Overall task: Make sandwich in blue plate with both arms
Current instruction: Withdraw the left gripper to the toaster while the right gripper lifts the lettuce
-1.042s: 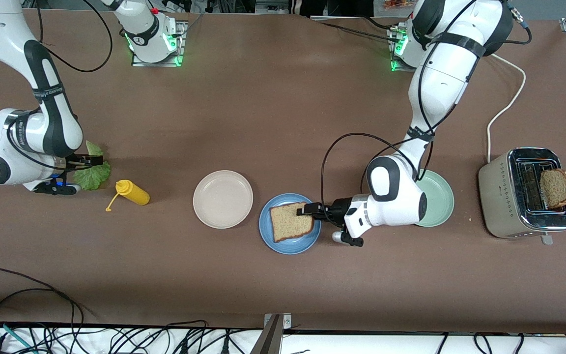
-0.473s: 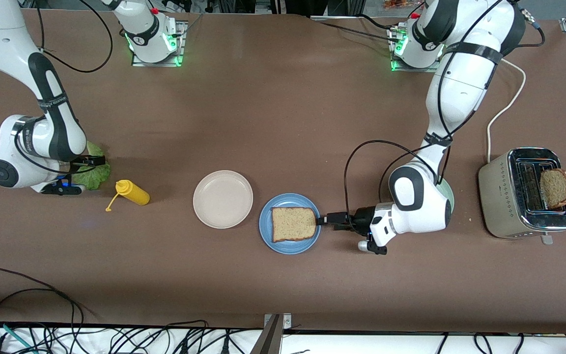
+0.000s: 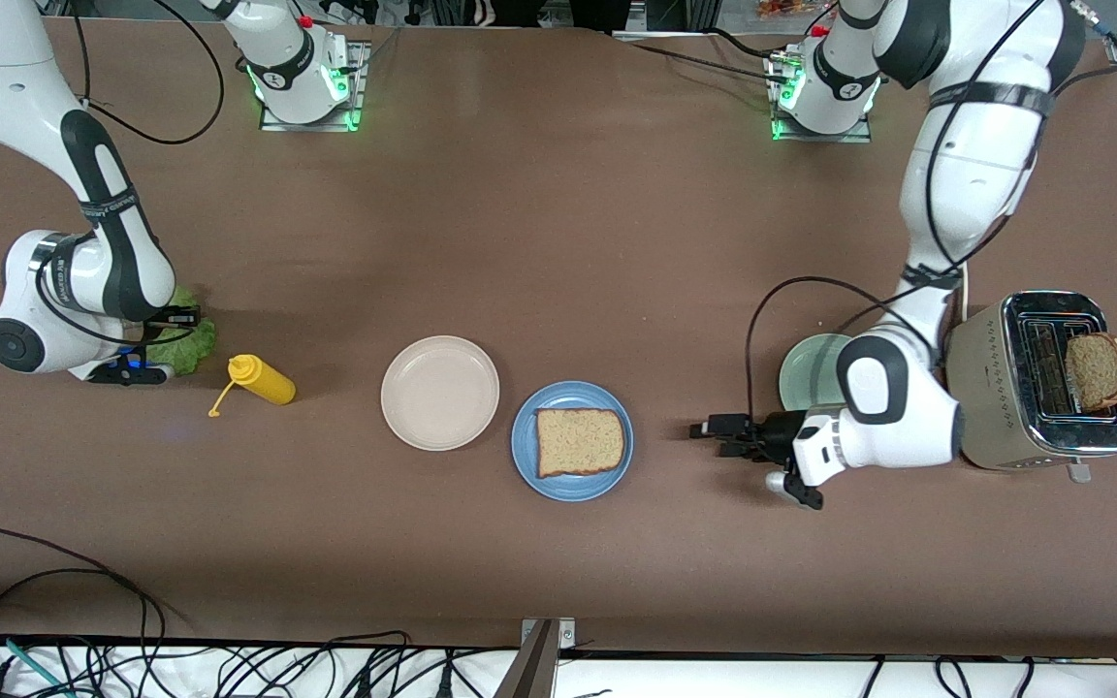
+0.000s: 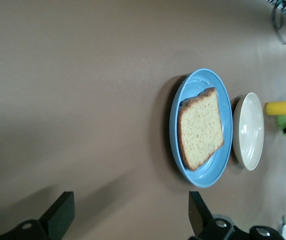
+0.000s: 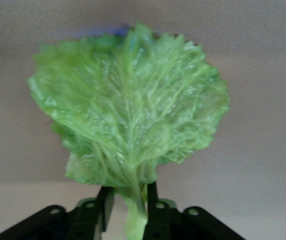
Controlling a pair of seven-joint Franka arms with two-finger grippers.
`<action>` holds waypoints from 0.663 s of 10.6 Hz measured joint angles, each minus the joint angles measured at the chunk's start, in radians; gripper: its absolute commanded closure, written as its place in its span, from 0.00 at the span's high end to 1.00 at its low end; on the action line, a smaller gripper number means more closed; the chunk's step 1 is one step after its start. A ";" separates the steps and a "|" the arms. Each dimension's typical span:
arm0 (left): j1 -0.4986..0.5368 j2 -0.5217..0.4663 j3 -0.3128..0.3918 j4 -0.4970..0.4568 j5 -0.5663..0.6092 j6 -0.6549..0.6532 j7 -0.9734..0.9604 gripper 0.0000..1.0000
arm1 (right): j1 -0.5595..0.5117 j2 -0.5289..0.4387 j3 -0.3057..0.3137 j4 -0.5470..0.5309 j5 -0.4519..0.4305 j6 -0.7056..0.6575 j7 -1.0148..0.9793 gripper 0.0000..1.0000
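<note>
Right hand (image 5: pixel 126 210) closing around stem of ruffled green lettuce leaf (image 3: pixel 182 339) at the tabletop's right-arm end. Lift gently; carry to brown bread slice (image 3: pixel 580 441) on round blue plate (image 3: pixel 524 456), at three o'clock. Left hand (image 3: pixel 714 428) spread wide, empty, over bare tabletop beside plate.

The surface (image 3: pixel 558 242) looks matt brown. The toaster (image 3: pixel 1038 383) is shiny metal, the blue plate (image 3: pixel 525 456) smooth and glossy, the bread slice (image 3: pixel 580 441) porous, the lettuce leaf (image 5: pixel 132 115) veined and ruffled.
</note>
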 measured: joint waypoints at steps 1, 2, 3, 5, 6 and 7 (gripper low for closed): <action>0.014 -0.051 0.000 -0.002 0.099 -0.040 -0.071 1.00 | 0.000 0.000 0.000 0.001 0.000 0.000 0.000 0.00; 0.024 -0.107 0.000 -0.003 0.204 -0.093 -0.157 1.00 | -0.001 0.000 0.000 0.003 0.000 0.000 0.000 0.00; 0.028 -0.169 0.001 -0.003 0.332 -0.159 -0.259 1.00 | -0.001 -0.001 0.000 0.010 0.000 0.000 0.000 0.00; 0.026 -0.300 -0.003 -0.003 0.566 -0.309 -0.423 1.00 | -0.001 -0.005 0.000 0.055 -0.001 -0.043 -0.001 0.00; 0.026 -0.359 -0.003 -0.005 0.645 -0.372 -0.451 1.00 | -0.001 -0.009 0.000 0.103 -0.001 -0.115 -0.001 0.00; 0.026 -0.410 0.000 -0.008 0.713 -0.428 -0.461 1.00 | 0.000 -0.015 0.001 0.160 -0.001 -0.191 -0.002 0.00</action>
